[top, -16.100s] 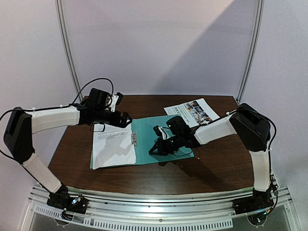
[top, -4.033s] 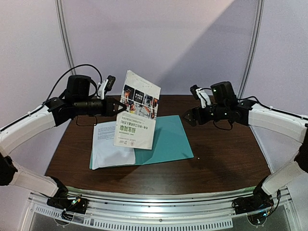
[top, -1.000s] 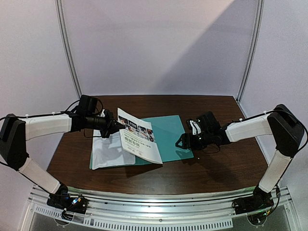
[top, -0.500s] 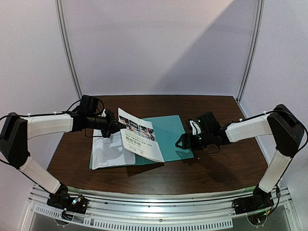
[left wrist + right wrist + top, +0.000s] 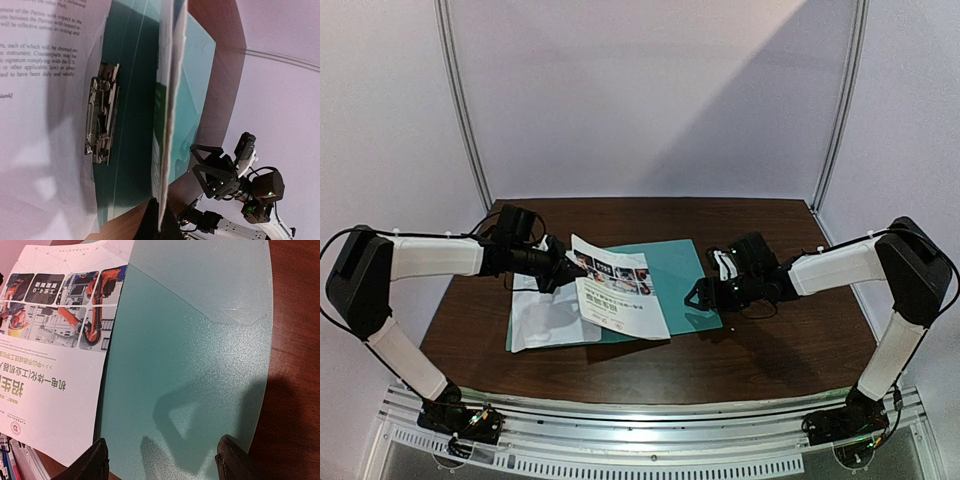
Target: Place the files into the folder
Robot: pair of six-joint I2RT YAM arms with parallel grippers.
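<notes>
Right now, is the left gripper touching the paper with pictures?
Touching. The left wrist view shows the left gripper shut on the edge of the paper with pictures.

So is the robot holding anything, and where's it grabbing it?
The left gripper pinches the colour-photo sheet by its edge near the photos. The right gripper is open over the folder, holding nothing.
</notes>
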